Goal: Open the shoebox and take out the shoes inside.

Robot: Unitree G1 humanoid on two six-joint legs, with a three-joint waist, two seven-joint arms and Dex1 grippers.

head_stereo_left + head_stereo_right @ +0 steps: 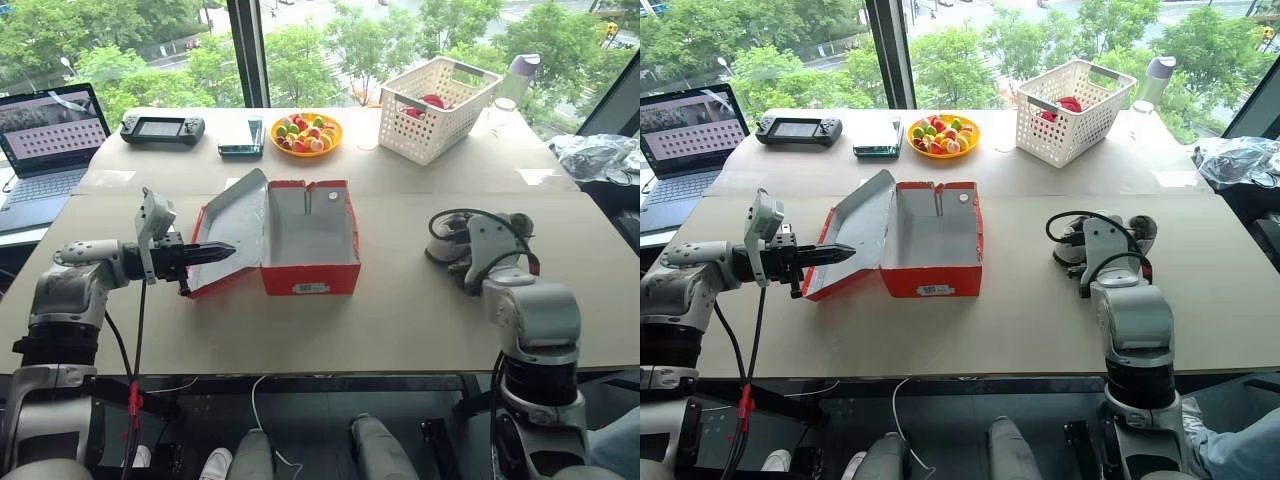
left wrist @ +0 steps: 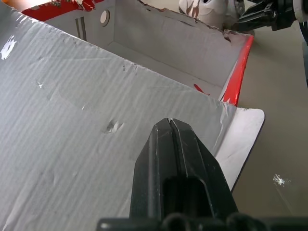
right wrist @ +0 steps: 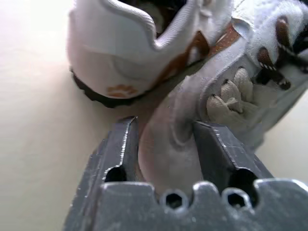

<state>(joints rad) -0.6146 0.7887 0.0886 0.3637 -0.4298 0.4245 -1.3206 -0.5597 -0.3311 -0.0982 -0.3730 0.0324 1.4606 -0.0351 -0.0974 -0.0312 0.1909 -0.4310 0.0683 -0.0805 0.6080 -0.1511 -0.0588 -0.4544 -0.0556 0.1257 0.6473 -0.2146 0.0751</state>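
The left gripper, fingers pressed together, lies against the ribbed grey inside of the lid of the red cardboard shoebox, mid-worktop. To the right, the right gripper straddles a padded edge of the white shoes, fingers apart.

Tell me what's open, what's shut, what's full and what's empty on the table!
shoebox, open and empty inside
lid, swung back, leaning toward the left gripper
shoes, out of the box, on the table
left gripper, shut, tip at the lid's grey inside
right gripper, down at the shoes
laptop, open, screen on
white basket, something red inside
orange plate, full of colourful pieces
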